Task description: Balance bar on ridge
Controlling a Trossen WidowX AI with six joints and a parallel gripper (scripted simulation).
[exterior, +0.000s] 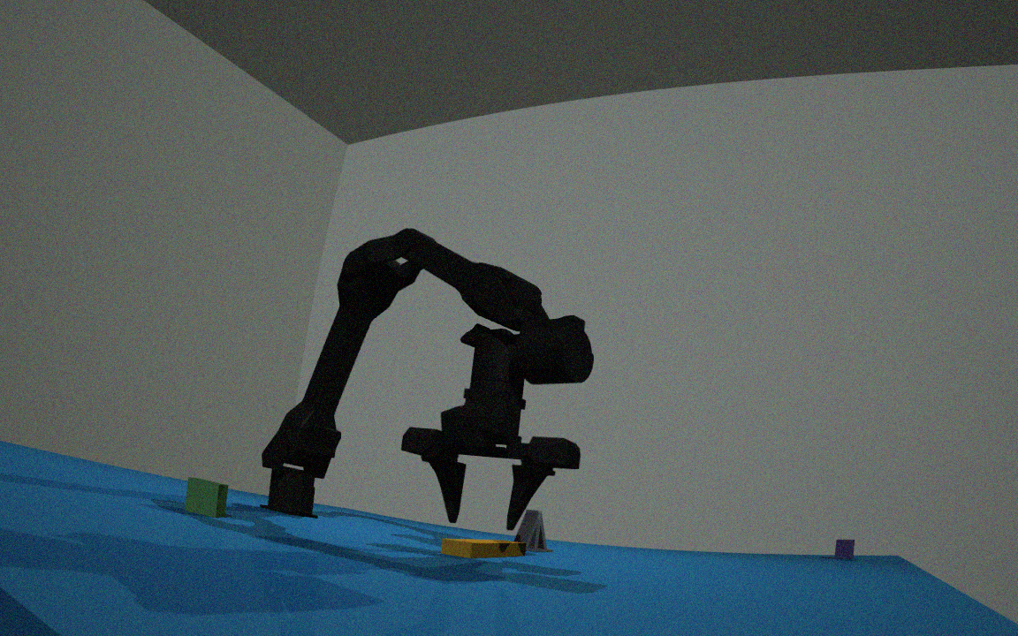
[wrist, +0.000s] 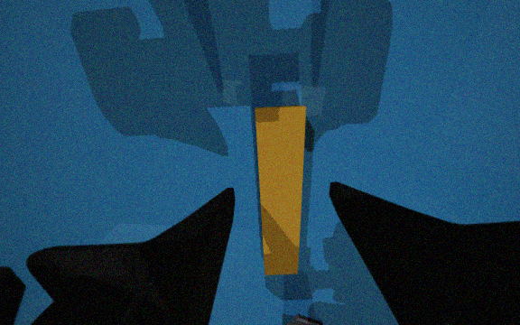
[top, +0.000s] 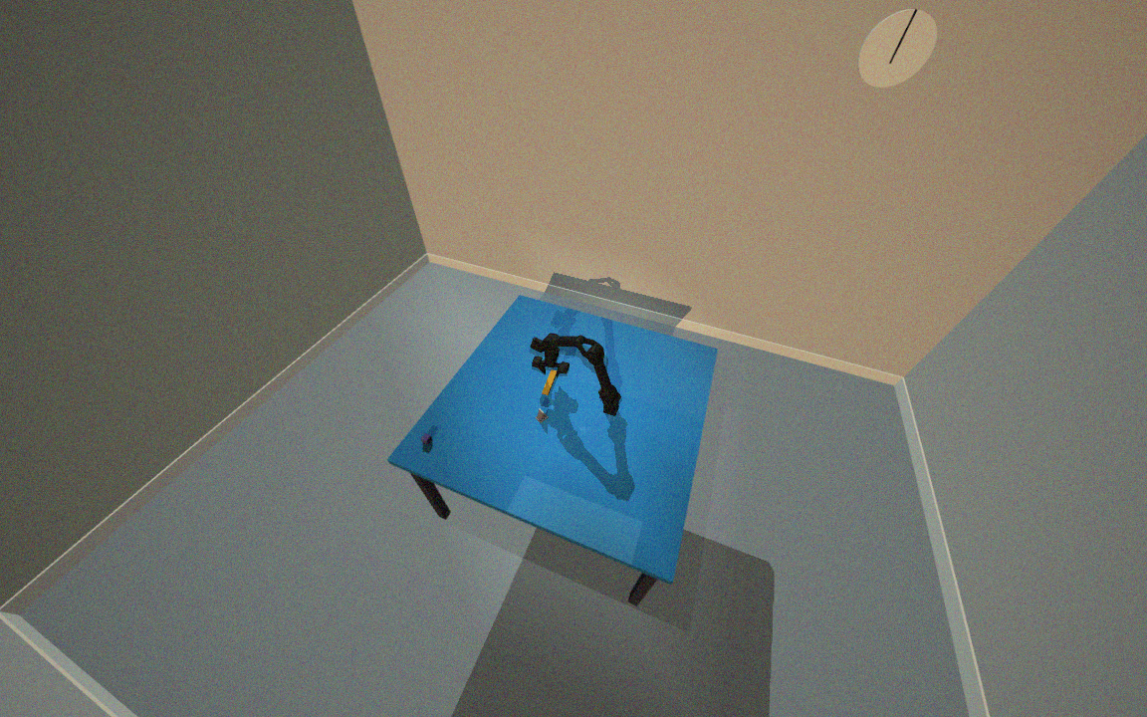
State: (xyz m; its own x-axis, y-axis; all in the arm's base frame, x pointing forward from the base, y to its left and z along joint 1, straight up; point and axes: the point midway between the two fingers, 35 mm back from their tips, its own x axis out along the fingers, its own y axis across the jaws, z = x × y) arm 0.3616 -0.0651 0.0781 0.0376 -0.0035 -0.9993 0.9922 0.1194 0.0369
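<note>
The orange-yellow bar [top: 549, 383] [exterior: 471, 548] [wrist: 281, 171] lies flat on the blue table. The small grey ridge [top: 542, 415] [exterior: 535, 530] [wrist: 304, 320] stands on the table beyond one end of the bar, apart from it; only its top edge shows at the bottom of the wrist view. My gripper [exterior: 481, 526] [wrist: 282, 190] is open and empty, pointing down just above the bar. In the wrist view its fingertips are on either side of the bar, which runs lengthwise between them without touching either.
A green block [exterior: 205, 497] stands near the arm's base in the exterior view. A small purple block [top: 427, 439] [exterior: 844, 548] stands near a far corner of the blue table [top: 488, 445] [exterior: 695, 589]. Shadows of the arm fall across the table.
</note>
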